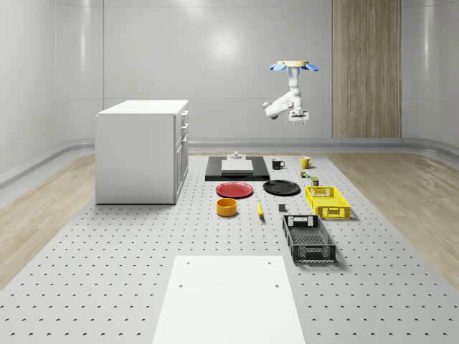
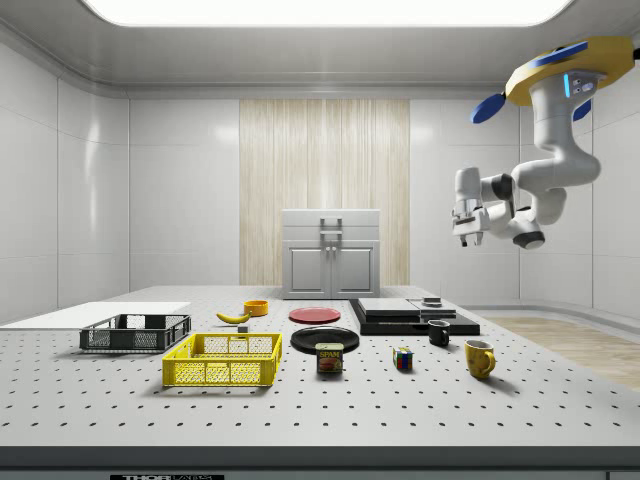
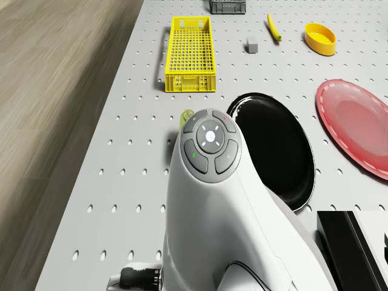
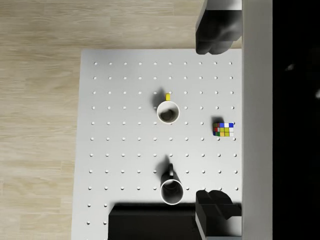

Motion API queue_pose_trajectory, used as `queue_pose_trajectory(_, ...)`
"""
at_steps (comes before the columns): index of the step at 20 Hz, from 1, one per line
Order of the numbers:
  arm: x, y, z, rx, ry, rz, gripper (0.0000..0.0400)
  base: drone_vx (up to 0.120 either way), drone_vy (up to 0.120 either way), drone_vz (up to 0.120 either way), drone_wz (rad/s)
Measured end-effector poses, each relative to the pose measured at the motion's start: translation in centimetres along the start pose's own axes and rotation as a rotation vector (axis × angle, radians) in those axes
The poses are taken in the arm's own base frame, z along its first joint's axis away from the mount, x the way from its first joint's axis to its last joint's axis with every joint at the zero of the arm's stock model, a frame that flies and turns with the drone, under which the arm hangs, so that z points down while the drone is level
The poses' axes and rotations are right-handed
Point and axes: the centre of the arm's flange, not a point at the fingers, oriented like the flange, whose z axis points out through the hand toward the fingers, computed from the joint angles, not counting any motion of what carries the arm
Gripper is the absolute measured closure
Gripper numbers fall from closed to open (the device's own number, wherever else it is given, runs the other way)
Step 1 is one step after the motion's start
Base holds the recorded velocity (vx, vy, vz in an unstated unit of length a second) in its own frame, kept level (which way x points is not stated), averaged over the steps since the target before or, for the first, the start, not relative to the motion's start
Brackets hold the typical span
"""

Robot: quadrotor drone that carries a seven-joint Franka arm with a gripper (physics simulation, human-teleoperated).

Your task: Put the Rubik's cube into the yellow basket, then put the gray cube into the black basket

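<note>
High above the table [image 1: 143,287], end effector [image 1: 298,119] gapes empty.

The can [image 2: 329,358] bears a label reading "SPAM" (small, just legible in the side view).

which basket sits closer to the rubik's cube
The yellow basket; the side view shows it nearer the Rubik's cube than the black basket, which lies beyond it.
</note>
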Motion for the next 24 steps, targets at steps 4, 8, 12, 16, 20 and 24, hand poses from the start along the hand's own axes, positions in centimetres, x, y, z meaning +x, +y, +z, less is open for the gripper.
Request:
queue_pose_trajectory(4, -0.20, -0.20, -0.01, -0.019, 0.021, -0.001, 0.0000, 0.120, 0.000, 0.000, 0.000)
queue_pose_trajectory(8, -0.30, -0.29, -0.01, -0.029, 0.031, -0.001, 0.0000, 0.120, 0.000, 0.000, 0.000)
queue_pose_trajectory(12, -0.34, -0.34, -0.01, -0.033, 0.036, -0.001, 0.0000, 0.120, 0.000, 0.000, 0.000)
queue_pose_trajectory(16, -0.37, -0.36, -0.01, -0.035, 0.038, -0.001, 0.0000, 0.120, 0.000, -0.020, 0.000)
queue_pose_trajectory(20, -0.38, -0.37, -0.01, -0.036, 0.039, -0.001, 0.0000, 0.120, 0.000, -0.120, 0.000)
queue_pose_trajectory(24, -0.38, -0.37, -0.01, -0.037, 0.040, -0.001, 0.0000, 0.000, 0.000, -0.120, 0.000)
